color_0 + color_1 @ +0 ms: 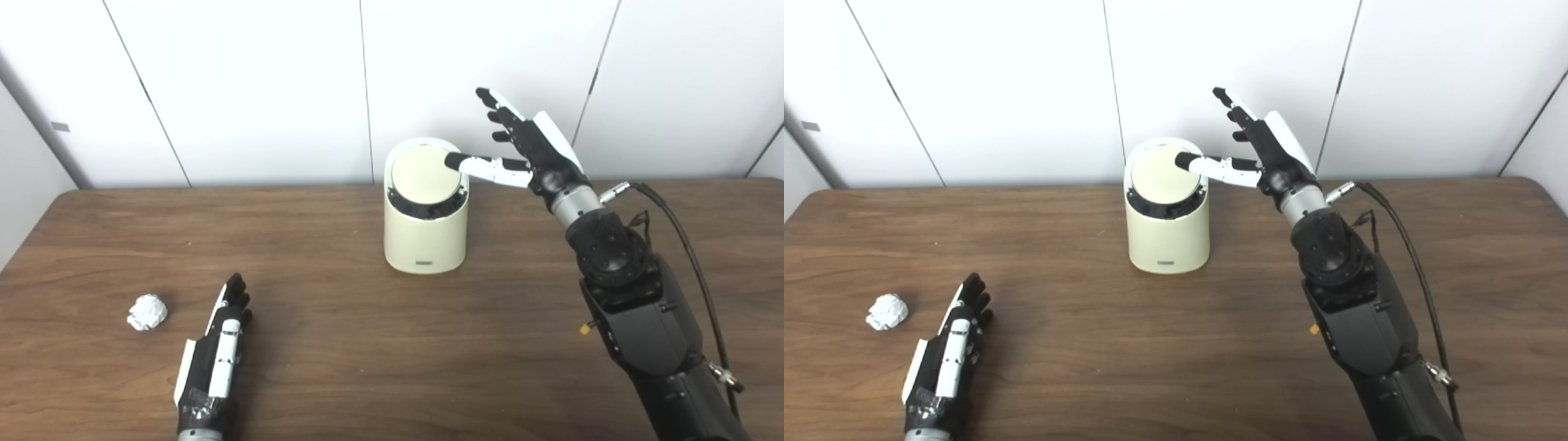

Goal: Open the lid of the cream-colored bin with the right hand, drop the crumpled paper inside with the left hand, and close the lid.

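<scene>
While left hand [214, 349] rests open, right hand [527, 150] thumb over bin lid [424, 174].

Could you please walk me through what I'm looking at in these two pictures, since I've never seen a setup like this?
Both pictures come from two cameras side by side on a humanoid robot's head, looking down at a wooden table. The robot's right hand is raised, fingers spread, its thumb reaching over the lid of a cream-colored bin; whether it touches is unclear. The left hand rests open near the front edge, holding nothing. A crumpled paper lies just beside it, apart from it.
</scene>
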You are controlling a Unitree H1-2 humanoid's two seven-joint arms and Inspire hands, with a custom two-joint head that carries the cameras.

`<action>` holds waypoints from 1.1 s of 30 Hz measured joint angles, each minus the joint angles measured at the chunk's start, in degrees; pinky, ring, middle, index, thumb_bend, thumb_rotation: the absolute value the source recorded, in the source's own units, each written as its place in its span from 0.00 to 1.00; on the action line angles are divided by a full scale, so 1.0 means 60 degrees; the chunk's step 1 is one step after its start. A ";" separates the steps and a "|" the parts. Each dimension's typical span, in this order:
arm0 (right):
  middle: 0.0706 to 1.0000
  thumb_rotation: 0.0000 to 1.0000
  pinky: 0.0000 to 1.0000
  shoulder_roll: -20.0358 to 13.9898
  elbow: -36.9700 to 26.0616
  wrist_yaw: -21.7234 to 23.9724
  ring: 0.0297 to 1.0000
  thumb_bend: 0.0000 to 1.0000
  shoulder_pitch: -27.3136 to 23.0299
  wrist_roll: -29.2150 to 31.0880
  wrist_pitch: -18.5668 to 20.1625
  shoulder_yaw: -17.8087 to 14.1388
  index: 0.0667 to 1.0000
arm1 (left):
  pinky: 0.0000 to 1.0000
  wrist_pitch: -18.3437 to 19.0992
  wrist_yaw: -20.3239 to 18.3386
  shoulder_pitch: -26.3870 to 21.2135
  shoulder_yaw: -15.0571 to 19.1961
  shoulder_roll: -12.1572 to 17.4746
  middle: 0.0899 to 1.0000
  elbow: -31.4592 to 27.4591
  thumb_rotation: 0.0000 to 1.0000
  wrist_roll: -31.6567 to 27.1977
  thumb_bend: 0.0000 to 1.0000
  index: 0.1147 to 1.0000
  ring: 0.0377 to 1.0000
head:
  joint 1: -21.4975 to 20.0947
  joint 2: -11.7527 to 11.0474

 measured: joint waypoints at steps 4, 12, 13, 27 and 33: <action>0.95 0.50 0.87 0.0011 0.0459 -0.0003 0.94 0.75 -0.0148 -0.0049 -0.0026 0.0062 0.93 | 1.00 0.0000 -0.0010 -0.0029 -0.0015 -0.0003 1.00 0.0024 0.81 0.0005 0.33 1.00 1.00 | 0.0000 0.0000; 0.93 0.47 0.82 0.0133 0.1631 -0.0030 0.91 0.78 -0.0701 -0.0357 -0.0268 0.0336 0.92 | 1.00 -0.0001 -0.0021 -0.0063 -0.0014 -0.0003 1.00 0.0062 0.78 -0.0003 0.35 1.00 1.00 | -0.0014 0.0015; 0.93 0.46 0.82 0.0144 0.1736 -0.0041 0.91 0.78 -0.0769 -0.0419 -0.0289 0.0399 0.92 | 1.00 0.0003 -0.0019 -0.0065 -0.0015 -0.0005 1.00 0.0061 0.78 -0.0001 0.34 1.00 1.00 | 0.0000 0.0029; 0.93 0.38 0.83 0.0226 0.2291 -0.0111 0.92 0.78 -0.0882 -0.1404 -0.0726 0.1006 0.91 | 1.00 0.0092 0.0028 -0.0058 -0.0063 -0.0068 1.00 0.0014 0.78 0.0034 0.35 1.00 1.00 | 0.0117 0.0117; 0.93 0.29 0.85 0.0159 0.2290 -0.0104 0.93 0.77 -0.0862 -0.1472 -0.1137 0.1046 0.92 | 1.00 0.0115 0.0068 -0.0047 -0.0085 -0.0187 1.00 -0.0019 0.79 0.0048 0.33 1.00 1.00 | 0.0176 0.0176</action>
